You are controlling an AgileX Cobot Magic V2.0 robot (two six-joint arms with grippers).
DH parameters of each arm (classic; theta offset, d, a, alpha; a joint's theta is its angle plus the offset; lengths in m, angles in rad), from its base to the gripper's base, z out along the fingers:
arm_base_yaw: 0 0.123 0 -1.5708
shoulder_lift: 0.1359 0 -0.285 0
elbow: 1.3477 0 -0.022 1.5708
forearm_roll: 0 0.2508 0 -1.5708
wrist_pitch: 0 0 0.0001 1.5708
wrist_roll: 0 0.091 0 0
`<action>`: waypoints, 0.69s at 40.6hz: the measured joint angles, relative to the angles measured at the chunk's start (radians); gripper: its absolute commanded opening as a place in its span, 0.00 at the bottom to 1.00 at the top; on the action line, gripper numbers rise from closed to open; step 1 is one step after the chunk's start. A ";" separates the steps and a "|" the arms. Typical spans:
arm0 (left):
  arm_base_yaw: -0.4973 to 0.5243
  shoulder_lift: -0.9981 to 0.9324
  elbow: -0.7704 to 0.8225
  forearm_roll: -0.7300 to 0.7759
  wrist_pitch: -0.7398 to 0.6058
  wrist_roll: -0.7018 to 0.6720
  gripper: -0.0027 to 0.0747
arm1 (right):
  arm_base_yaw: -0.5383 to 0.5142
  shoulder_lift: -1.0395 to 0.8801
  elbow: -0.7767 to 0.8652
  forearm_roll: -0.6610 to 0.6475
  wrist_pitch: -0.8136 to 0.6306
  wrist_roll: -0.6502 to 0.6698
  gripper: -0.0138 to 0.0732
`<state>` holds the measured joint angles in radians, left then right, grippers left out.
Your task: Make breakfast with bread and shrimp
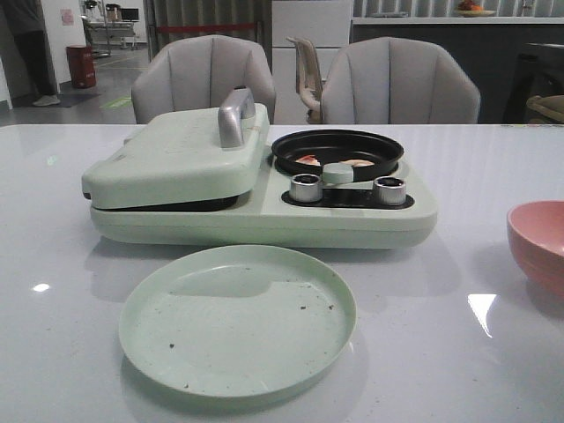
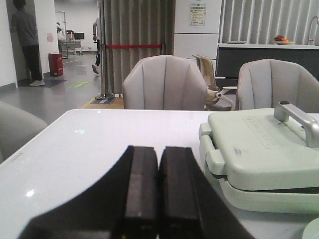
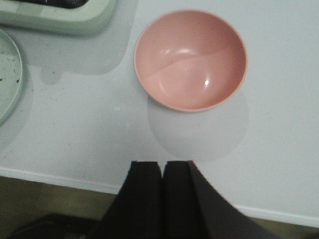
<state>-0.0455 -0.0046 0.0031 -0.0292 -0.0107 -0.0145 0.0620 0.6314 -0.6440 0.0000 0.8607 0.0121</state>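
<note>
Mint-green plastic fills my front view: the breakfast maker [image 1: 264, 189] sits mid-table with its sandwich-press lid [image 1: 176, 159] shut, and the matching plate [image 1: 238, 317] lies bare in front of it, only a few dark crumbs on it. I can see the shrimp [image 1: 309, 160], two small pink-and-white pieces, lying in the black round pan [image 1: 337, 152] on the machine's right side. I see no bread anywhere; my guess is that it is under the closed lid, but I cannot confirm that. The pink bowl [image 3: 190, 59] to the right is empty. My left gripper [image 2: 158, 194] has its pads pressed together on nothing and hovers well above the table, to the left of the press; my right gripper [image 3: 162, 199] is likewise closed and empty, hanging near the table's near edge just short of the bowl. I judge the next step to be lifting the lid by its silver handle [image 1: 236, 115]. To do that well I would spread the left claw first, come at the handle squarely so both pads seat across the bar, and swing up along the hinge arc rather than pulling straight, keeping the right arm clear of the pan and the two knobs [image 1: 306, 187].
</note>
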 measured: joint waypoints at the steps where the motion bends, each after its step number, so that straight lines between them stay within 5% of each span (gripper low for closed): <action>1: 0.000 0.000 0.000 0.000 0.002 0.000 0.16 | 0.000 -0.021 0.006 -0.009 -0.012 0.000 0.20; 28: 0.000 0.000 0.000 0.000 0.002 0.000 0.16 | -0.068 -0.613 0.593 -0.026 -0.642 0.000 0.20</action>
<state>-0.0455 -0.0046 0.0031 -0.0292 -0.0090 -0.0145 -0.0057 0.0179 -0.0513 -0.0258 0.2186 0.0121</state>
